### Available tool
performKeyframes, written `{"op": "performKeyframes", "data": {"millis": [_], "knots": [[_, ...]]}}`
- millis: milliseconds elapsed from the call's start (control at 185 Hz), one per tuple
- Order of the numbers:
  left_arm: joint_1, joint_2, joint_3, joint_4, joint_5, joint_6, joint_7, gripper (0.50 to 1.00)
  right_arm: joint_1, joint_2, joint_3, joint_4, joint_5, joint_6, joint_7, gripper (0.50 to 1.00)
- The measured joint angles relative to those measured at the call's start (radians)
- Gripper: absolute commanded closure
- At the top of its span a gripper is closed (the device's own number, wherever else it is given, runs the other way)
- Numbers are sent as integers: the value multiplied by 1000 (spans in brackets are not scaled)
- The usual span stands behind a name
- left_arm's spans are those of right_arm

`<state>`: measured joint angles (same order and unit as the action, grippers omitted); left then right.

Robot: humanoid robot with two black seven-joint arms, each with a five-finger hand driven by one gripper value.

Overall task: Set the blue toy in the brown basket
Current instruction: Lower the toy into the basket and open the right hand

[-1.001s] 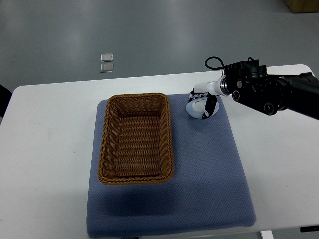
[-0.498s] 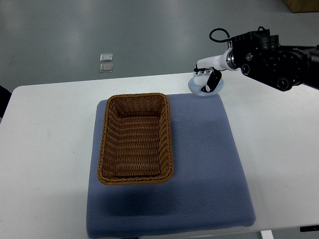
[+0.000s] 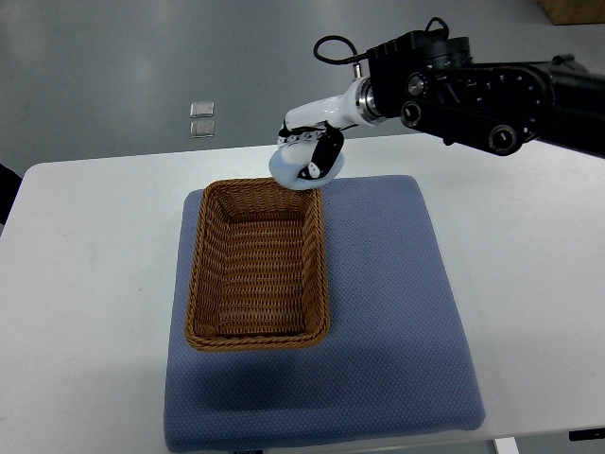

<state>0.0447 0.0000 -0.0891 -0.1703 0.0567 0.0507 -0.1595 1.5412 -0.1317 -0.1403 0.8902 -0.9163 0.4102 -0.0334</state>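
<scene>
My right hand [image 3: 308, 156] is shut on a pale blue toy [image 3: 289, 170] and holds it in the air over the far right corner of the brown wicker basket [image 3: 258, 262]. The toy is partly covered by the fingers. The black right arm [image 3: 482, 80] comes in from the right edge, high above the table. The basket is empty and sits on the left part of a blue mat [image 3: 388, 312]. The left arm is out of sight.
The blue mat lies on a white table [image 3: 85, 284]. Two small clear packets [image 3: 201, 119] lie on the grey floor beyond the table's far edge. A brown box corner [image 3: 572, 9] shows at the top right.
My right hand has lifted the blue toy off the mat and carried it up and left, from beside the basket's right to above its far right corner.
</scene>
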Motion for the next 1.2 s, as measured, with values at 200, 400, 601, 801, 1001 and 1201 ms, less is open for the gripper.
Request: {"op": "performKeyframes", "data": {"millis": [200,400,601,801,1001,1201], "knots": [[0,0,2,0,0,0,0,500,-10,120,1,-14,41,-9,4,906],[0,0,0,0,0,0,0,500,-58,131,-8,-57,38,-24,4,887],[0,0,-1,0,0,0,0,500,-95,132,-8,-75,31,-28,5,814],[0,0,1,0,0,0,0,500,-133,132,-9,-79,31,-48,9,742],[-1,0,0,0,0,0,0,500,-158,132,-9,-94,31,-51,10,707],[-5,0,1,1,0,0,0,500,-158,132,-6,-97,32,-48,10,658]]}}
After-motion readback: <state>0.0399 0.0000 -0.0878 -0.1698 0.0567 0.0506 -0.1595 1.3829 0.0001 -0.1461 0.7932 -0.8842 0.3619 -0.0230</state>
